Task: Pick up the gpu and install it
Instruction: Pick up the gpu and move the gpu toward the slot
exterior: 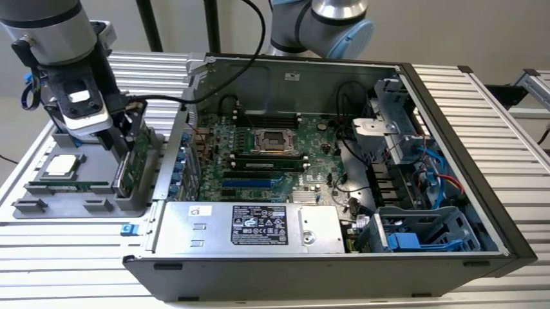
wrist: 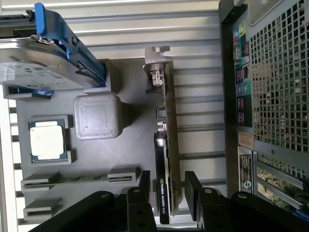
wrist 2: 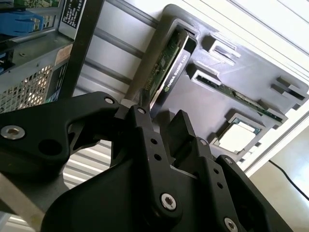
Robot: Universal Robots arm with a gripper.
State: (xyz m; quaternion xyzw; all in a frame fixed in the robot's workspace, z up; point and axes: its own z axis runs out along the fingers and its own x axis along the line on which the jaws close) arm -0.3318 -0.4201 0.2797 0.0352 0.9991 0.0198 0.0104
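A ribbed, pale metal tabletop (exterior: 69,270) carries one open computer case (exterior: 344,257). On the exterior view's left of the case sits one grey moulded tray (exterior: 60,209). The one gpu (wrist: 166,145) stands on edge in a tray slot on the side nearest the case. It has a black shroud on one face, a green board on the other and a silver bracket (wrist: 157,67) at its end. The tool (wrist: 168,183) hangs at the card with its two black fingers (wrist: 145,186) parted, one on each side, not clamped on it; it holds nothing.

The first wrist view adds one silver hard drive (wrist: 43,63) in a blue frame, one square processor (wrist: 47,143) and one rounded, fine-textured grey block (wrist: 96,116). The second wrist view shows one narrow green memory stick (wrist 2: 231,94) lying in its slot. The exterior view takes in the green motherboard (exterior: 266,154) inside the case.
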